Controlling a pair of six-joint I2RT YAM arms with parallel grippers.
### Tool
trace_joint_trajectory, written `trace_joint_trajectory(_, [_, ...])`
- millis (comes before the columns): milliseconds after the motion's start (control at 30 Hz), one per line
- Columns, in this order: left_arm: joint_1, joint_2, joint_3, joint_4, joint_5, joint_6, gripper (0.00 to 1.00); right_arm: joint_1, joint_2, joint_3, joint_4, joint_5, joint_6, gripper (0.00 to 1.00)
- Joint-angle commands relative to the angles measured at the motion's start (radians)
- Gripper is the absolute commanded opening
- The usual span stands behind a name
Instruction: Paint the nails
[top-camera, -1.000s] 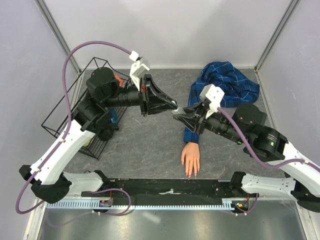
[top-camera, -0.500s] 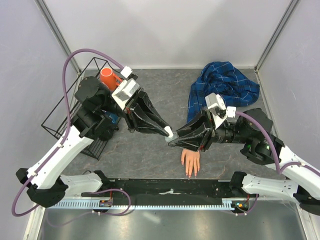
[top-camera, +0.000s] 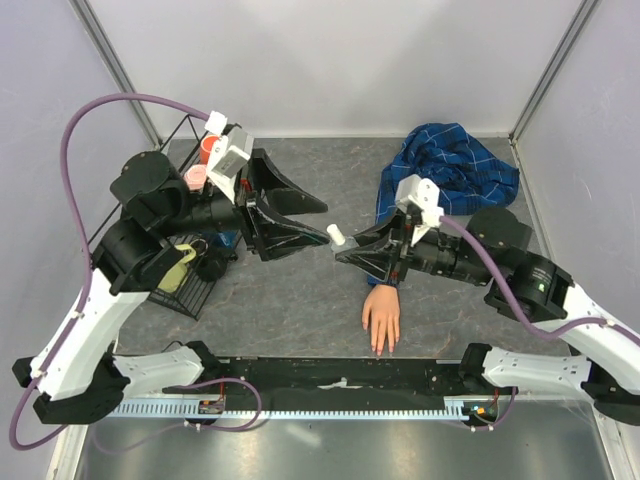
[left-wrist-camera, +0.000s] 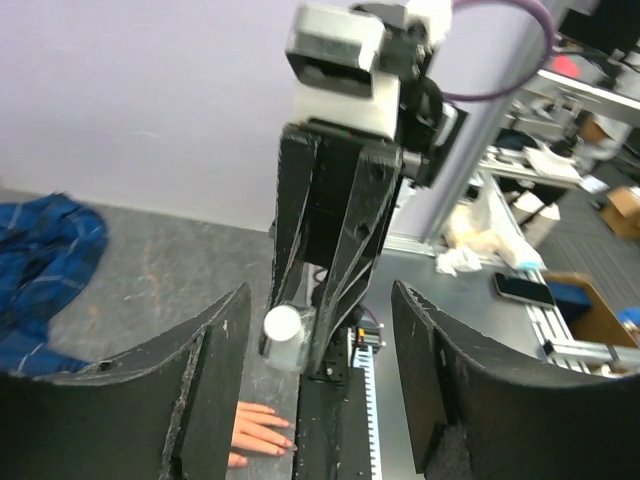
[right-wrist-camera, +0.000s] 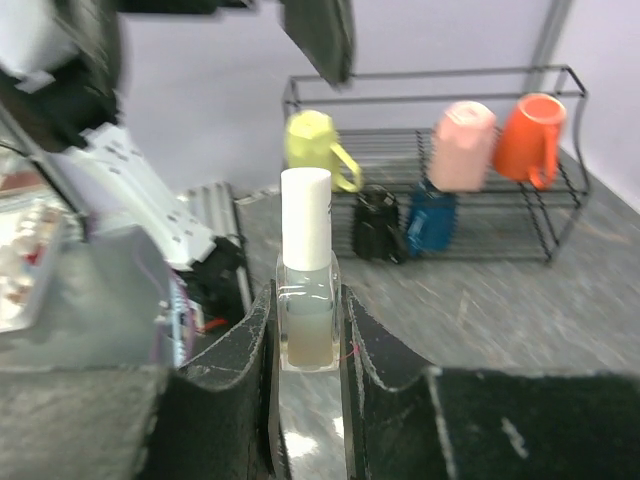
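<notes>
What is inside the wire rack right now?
A yellow mug, a pink mug and an orange mug sit on the rack's upper level, with a black thing and a blue thing below. From above, the left arm covers much of it.

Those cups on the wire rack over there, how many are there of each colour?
Yellow cup: 1
Pink cup: 1
Orange cup: 1
Black cup: 1
Blue cup: 1
Total: 5, all on the wire rack
</notes>
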Motion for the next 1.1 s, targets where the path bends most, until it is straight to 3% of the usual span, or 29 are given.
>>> trace_joint_trajectory(0, [0.003, 0.031, 0.091, -0.167, -0.177, 0.017, 0.64, 0.002, 0.037, 0.055, -0.061, 0.121, -0.086, 0.00])
trace_joint_trajectory(300, [0.003, 0.083, 0.114, -0.265, -0.211, 0.034, 0.62, 0.002, 0.057, 0.064, -0.067, 0.135, -0.097, 0.00])
trace_joint_trajectory(667, [0.003, 0.120, 0.111, -0.313, -0.061, 0.063, 0.49, 0.002, 0.052, 0.064, -0.067, 0.166, -0.099, 0.00])
trace_joint_trajectory(933, [0.003, 0.136, 0.117, -0.348, -0.082, 0.085, 0.47, 0.002, 0.045, 0.075, -0.067, 0.152, -0.097, 0.00])
trace_joint_trajectory(1067, [0.003, 0.140, 0.124, -0.357, -0.120, 0.094, 0.53, 0.002, 0.040, 0.078, -0.068, 0.144, -0.097, 0.00])
